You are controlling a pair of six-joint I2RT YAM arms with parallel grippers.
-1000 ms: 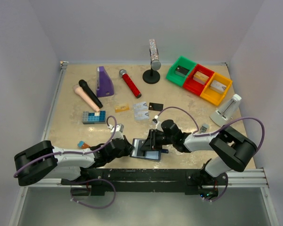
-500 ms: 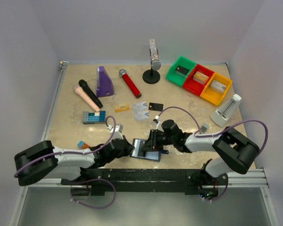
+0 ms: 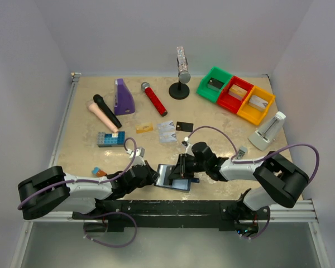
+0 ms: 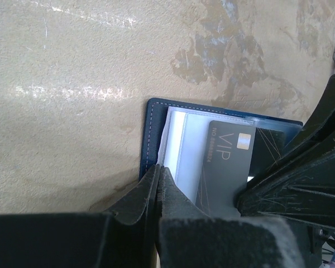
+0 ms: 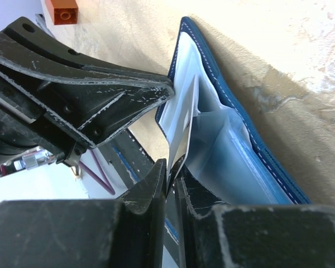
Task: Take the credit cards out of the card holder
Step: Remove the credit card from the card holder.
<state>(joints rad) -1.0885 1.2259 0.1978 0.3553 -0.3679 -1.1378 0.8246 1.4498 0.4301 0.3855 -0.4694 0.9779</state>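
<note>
The card holder (image 4: 147, 134) lies open on the surface (image 3: 223, 120) at the lower centre of the overhead view, just above the arm bases, and both arms meet over it. The left pincer (image 4: 158, 172) is clamped shut on the holder's navy outer edge, at the bottom centre of its own wrist view. That grip looks like an anchor, so the wallet cannot slide or lift while something is drawn out of its pockets. The right pincer (image 5: 170, 170) reaches in from the opposite side. Its fingers are almost together with the thin edge of a black VIP card (image 4: 226, 162) between them, so I judge it to be gripping that card. The card sits partly out of the pale, clear pocket and seems to stand a little off the holder's inner face, which would suit a pull along the pocket rather than straight up. Higher in the overhead view, well apart from the holder, four credit cards lie flat in a loose row: an orange-gold card (image 3: 144, 128), two pale cards (image 3: 166, 125) and a black card (image 3: 184, 126). That is probably the drop-off spot, and it suggests the task is well along. Whether more cards hide behind this one cannot be told.
</note>
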